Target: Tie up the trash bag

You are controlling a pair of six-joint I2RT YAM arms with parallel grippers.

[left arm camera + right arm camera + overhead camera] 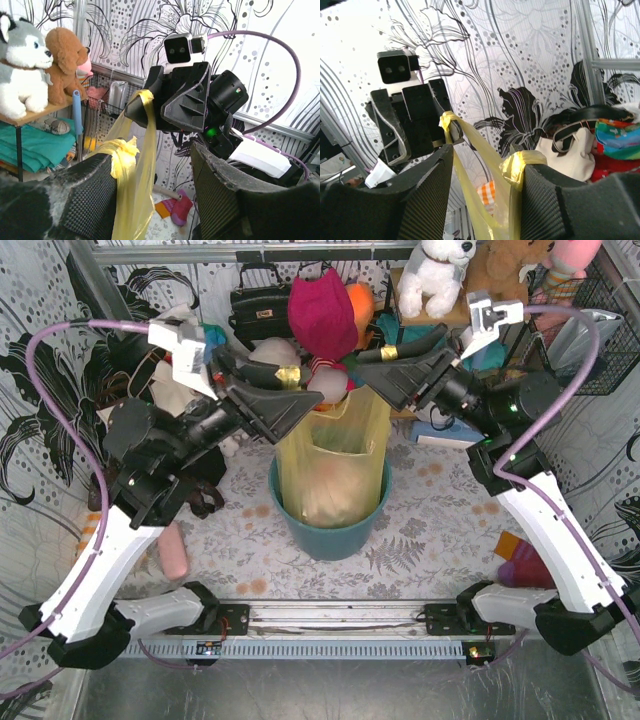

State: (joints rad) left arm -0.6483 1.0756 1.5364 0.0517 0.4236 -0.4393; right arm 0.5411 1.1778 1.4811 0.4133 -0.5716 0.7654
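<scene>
Centrally, the trash bag (335, 455) is seen standing in the teal bin (330, 532) at the middle of the worktop (440, 530). Its long axis is upright and its mouth is turned upward. Pale crumpled contents are made out through the thin yellow-green film. The upper edges are drawn into two yellow strips, led toward 10 o'clock and 1 o'clock from the mouth, each ending at a hand.

The left hand (152, 162) is held with its fingers apart. A bunched strip (124, 152) is draped over one finger, with a gap seen beside it. The right hand (485, 160) is likewise spread, with the second strip (520, 162) wound over one fingertip and film running down through the gap. The two hands are faced toward each other just above the bag, near but apart.

The worktop is covered with a pale floral sheet, and black-and-white flower-patterned panels (35, 360) are set at 9 and 3 o'clock. The far edge at 12 o'clock is crowded: a black handbag (258, 305), a magenta cloth item (322, 310) and a white plush dog (437, 268) are packed behind the bag. A wire basket (600, 335) is hung at 2 o'clock. A pink object (172, 550) is lying at 8 o'clock and a purple one (525, 572) at 4 o'clock. Open surface is left around the bin toward 5 and 7 o'clock.
</scene>
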